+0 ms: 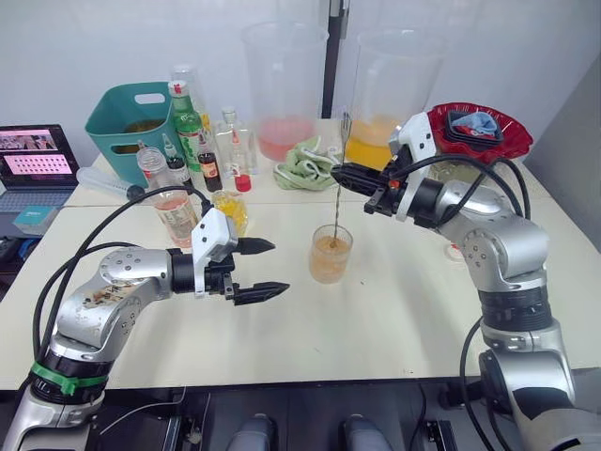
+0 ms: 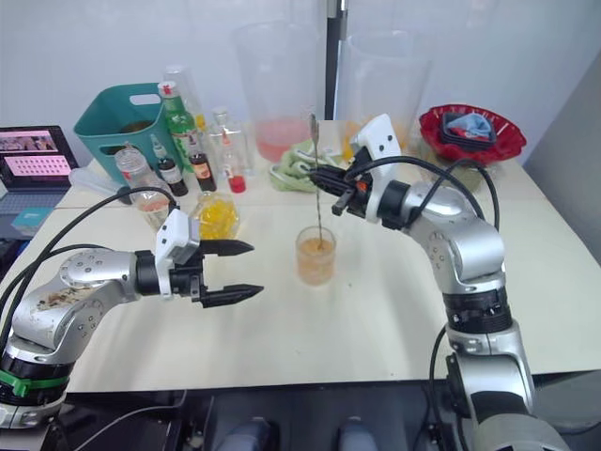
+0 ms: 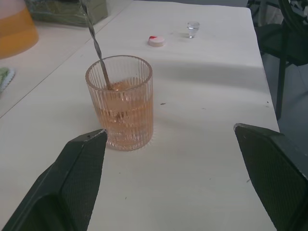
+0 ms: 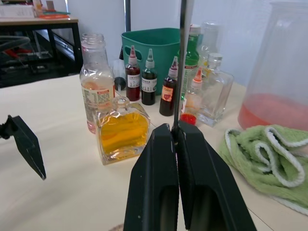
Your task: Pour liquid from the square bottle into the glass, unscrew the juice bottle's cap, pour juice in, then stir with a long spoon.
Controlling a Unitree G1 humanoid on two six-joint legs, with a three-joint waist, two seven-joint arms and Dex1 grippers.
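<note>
A ribbed glass of orange liquid stands mid-table. The long spoon stands in it, bowl in the liquid. My right gripper is shut on the spoon's handle above the glass. Left of the glass, my left gripper hangs open and holds nothing; the glass sits just ahead of its fingers. The square bottle with yellow liquid stands behind my left gripper. Beside it is the uncapped juice bottle. A red and white cap lies on the table beyond the glass.
At the back stand a teal basket, a green bottle, small sauce bottles, two large pitchers, a green cloth and a red bowl. A laptop sits far left.
</note>
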